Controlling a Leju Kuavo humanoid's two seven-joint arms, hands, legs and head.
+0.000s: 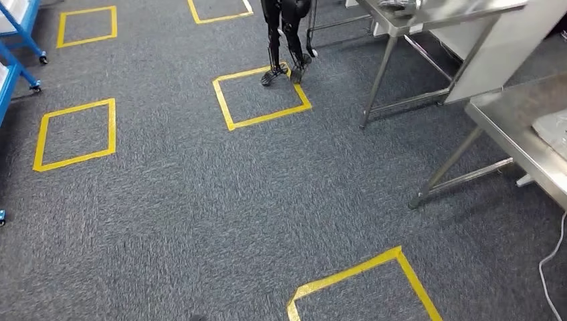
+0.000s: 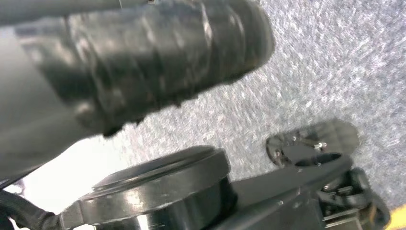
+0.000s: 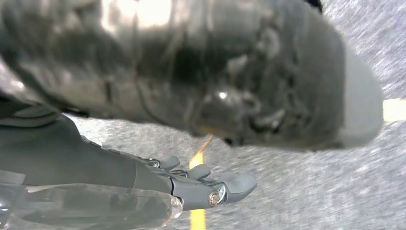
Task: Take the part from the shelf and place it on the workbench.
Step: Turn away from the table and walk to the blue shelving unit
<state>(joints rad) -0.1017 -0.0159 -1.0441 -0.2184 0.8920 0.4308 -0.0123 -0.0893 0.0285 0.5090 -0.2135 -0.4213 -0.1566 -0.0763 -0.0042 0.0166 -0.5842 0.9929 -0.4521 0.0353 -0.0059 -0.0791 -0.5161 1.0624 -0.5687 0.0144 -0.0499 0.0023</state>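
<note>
In the head view I look down on grey carpet [image 1: 200, 200]. A blue wheeled shelf frame [image 1: 25, 37] stands at the far left edge. Two steel workbenches stand to the right: a near one [image 1: 511, 124] and a farther one [image 1: 428, 17]. My right hand [image 3: 206, 184] hangs over the carpet with its grey fingers [image 3: 230, 186] stretched out and nothing in them, the thick thumb [image 3: 268, 81] blurred above. My left hand [image 2: 143, 62] also hangs over the carpet. Its grey thumb is blurred, its other fingers are hidden, and I cannot tell whether it holds anything.
Yellow tape squares mark the floor, one ahead [image 1: 262, 97], one near my feet [image 1: 364, 287] and two at the left [image 1: 75, 134]. Another robot's dark legs [image 1: 284, 40] stand on the square ahead. A white cable [image 1: 551, 264] lies by the near bench.
</note>
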